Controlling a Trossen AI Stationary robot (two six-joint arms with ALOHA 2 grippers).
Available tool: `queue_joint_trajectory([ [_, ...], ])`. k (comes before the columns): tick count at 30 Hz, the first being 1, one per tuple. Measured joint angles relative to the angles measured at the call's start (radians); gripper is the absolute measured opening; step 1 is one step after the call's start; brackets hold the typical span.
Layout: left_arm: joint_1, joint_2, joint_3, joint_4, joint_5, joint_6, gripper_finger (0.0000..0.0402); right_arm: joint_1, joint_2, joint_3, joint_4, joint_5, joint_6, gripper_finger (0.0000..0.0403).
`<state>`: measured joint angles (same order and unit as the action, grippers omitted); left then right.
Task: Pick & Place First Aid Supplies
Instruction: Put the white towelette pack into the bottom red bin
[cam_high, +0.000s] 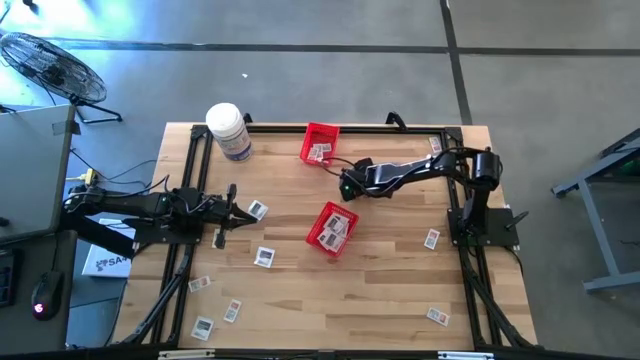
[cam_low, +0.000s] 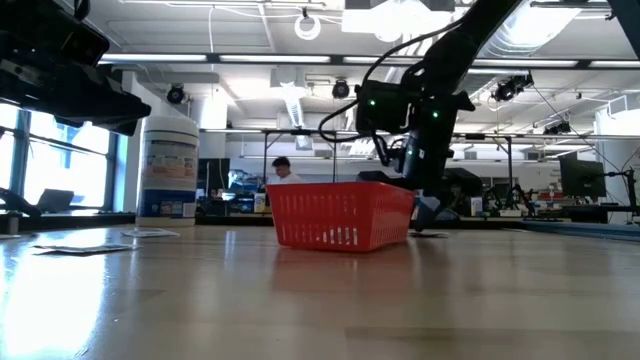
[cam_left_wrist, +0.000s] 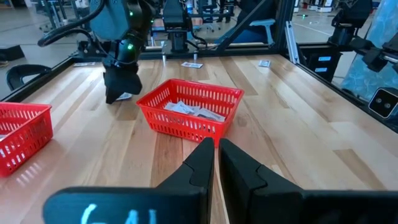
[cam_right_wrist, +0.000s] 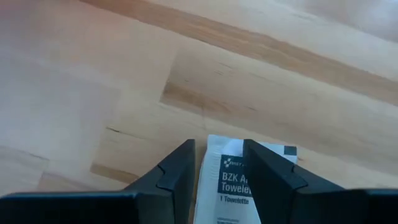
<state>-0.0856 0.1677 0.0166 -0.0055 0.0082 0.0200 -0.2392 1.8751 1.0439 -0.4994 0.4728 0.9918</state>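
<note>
Right arm: reaching from its base at the table's right edge, elbow bent, forearm extending toward the table's middle, wrist pitching downward. Right gripper (cam_right_wrist: 217, 171): pointing down at the tabletop, its two dark fingers (cam_right_wrist: 171, 177) standing apart with a clear gap showing between them.

Left arm: lying low and stretched out from the table's left edge, wrist level, waiting. Left gripper (cam_left_wrist: 216, 163): pointing forward across the table, fingertips (cam_left_wrist: 202, 162) pressing nearly together, only a thin slit showing between them, nothing sitting between them.
</note>
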Motion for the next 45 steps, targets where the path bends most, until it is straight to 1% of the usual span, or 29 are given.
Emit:
queue_joint_trajectory([
  [6,0.000,0.000,0.000,0.000,0.000,0.000,0.0021,0.007,0.008,0.001,-0.033,0.014,0.061,0.0129],
  [11,0.000,0.000,0.000,0.000,0.000,0.000,0.0021,0.002,0.055,0.006,-0.027,-0.007,0.072,0.0128],
  [14,0.000,0.000,0.000,0.000,0.000,0.000,0.0021,0.002,0.069,0.008,-0.022,-0.006,0.083,0.0120],
  [17,0.000,0.000,0.000,0.000,0.000,0.000,0.0021,0.002,0.071,0.007,-0.016,-0.010,0.083,0.0099],
  [25,0.000,0.000,0.000,0.000,0.000,0.000,0.0021,-0.002,0.072,0.006,0.006,-0.043,0.073,0.0025],
  [28,0.000,0.000,0.000,0.000,0.000,0.000,0.0021,-0.002,0.072,0.006,0.011,-0.051,0.073,0.0006],
  [33,0.000,0.000,0.000,0.000,0.000,0.000,0.0021,-0.002,0.072,0.006,0.015,-0.053,0.073,0.0002],
  [40,0.000,0.000,0.000,0.000,0.000,0.000,0.0021,-0.003,0.069,0.026,0.010,-0.047,0.011,0.0001],
  [45,0.000,0.000,0.000,0.000,0.000,0.000,0.0021,-0.002,0.034,0.051,0.006,-0.040,-0.045,0.0000],
])
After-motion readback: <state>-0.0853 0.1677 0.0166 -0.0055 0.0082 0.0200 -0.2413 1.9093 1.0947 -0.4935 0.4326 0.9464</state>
